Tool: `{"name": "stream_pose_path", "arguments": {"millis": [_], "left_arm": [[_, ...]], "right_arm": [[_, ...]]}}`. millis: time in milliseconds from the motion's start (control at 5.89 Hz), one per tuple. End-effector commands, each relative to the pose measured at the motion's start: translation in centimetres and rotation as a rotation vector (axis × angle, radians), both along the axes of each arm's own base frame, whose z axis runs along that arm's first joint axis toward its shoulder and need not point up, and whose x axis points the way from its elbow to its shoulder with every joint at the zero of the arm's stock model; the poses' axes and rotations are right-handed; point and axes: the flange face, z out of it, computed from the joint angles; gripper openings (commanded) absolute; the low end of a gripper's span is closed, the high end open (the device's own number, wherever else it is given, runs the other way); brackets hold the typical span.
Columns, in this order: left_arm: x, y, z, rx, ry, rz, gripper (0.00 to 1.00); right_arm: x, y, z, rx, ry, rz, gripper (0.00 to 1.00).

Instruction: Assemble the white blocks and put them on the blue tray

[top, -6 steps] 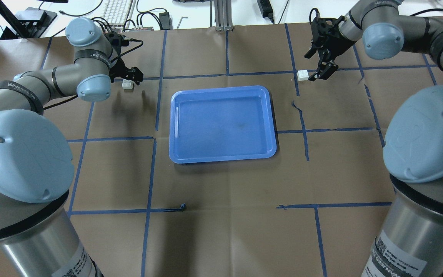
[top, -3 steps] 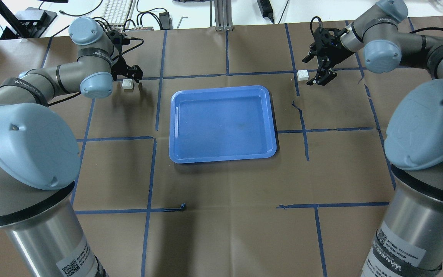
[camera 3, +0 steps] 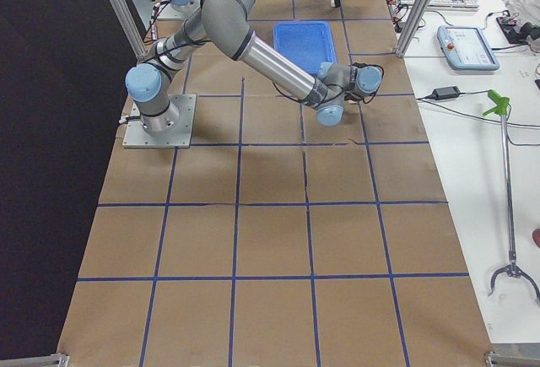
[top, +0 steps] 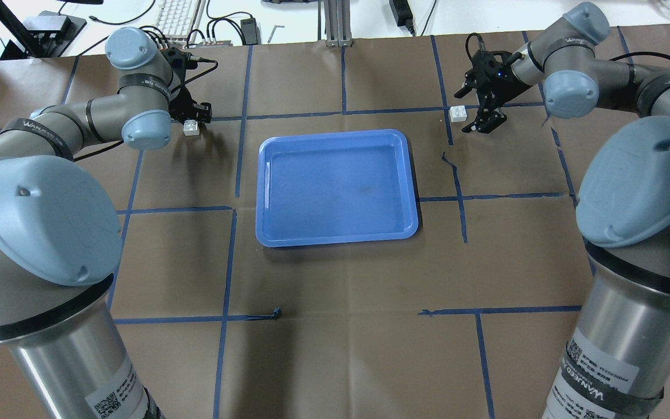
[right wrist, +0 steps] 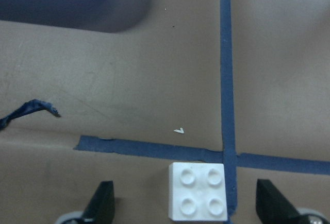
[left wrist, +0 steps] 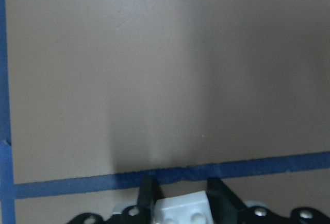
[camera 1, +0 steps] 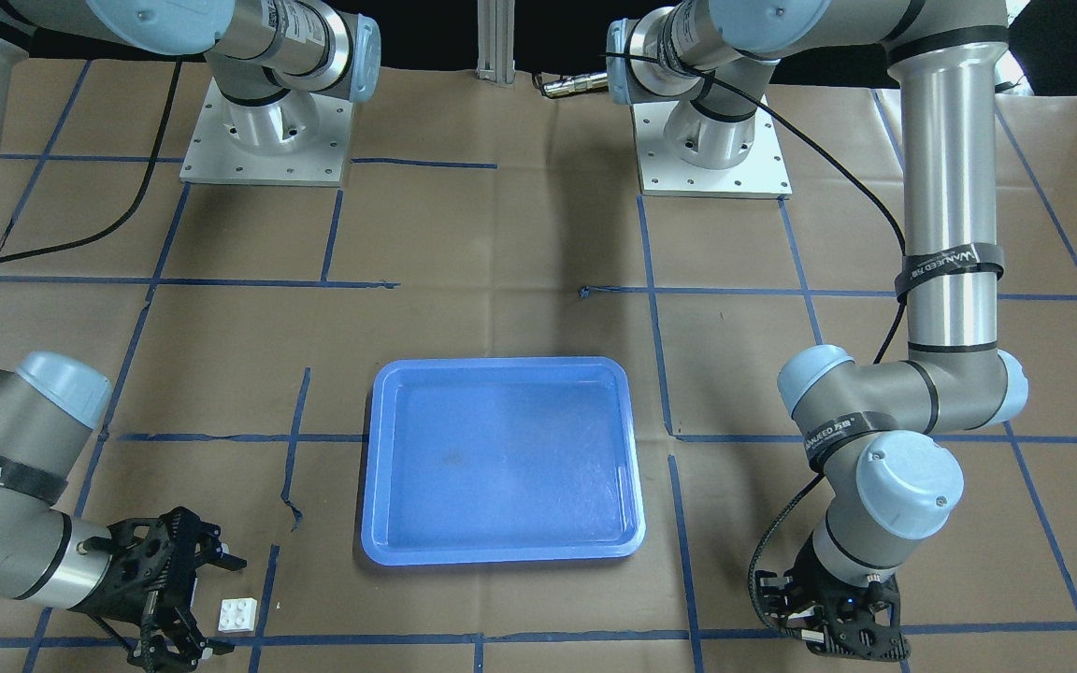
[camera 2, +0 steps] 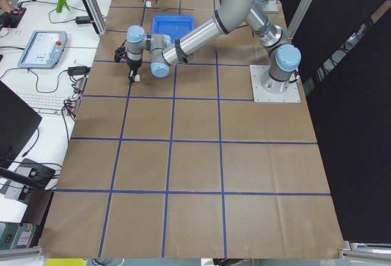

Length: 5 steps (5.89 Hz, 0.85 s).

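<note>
right wrist-mounted: fingers point(right wrist: 101, 203) wide around studs-up white block point(right wrist: 198, 191); left fingers point(left wrist: 148, 194) pinch other block point(left wrist: 183, 209).

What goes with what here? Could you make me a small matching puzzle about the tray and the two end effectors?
Things:
1. blue tray
2. left end effector
3. right end effector

States:
A. open wide, not touching the right white block
B. shut on the left white block
C. empty, mid-table

Pairs: 1-C, 2-B, 3-A.
</note>
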Motion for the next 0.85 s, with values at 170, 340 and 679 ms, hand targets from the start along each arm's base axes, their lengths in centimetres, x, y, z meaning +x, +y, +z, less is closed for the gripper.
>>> {"name": "stream_pose_path", "arguments": {"millis": [170,340,679], "left_arm": [[-1.1,0.7,3.0,-0.020,-0.012,-0.047,0.17],[-4.5,2.6,4.5,-0.016,-0.041,-0.208,0.17],[-16.0,8.4,8.5,0.006,-0.081,-0.540,0.11]], "right_arm": [[0.0,-0.1,0.4,-0.004,0.001,-0.006,0.40],[-0.1,-0.2,0.7,-0.009,0.002,-0.007,0.30],[0.0,-0.5,2.6,-0.010,0.006,-0.051,0.25]]}}
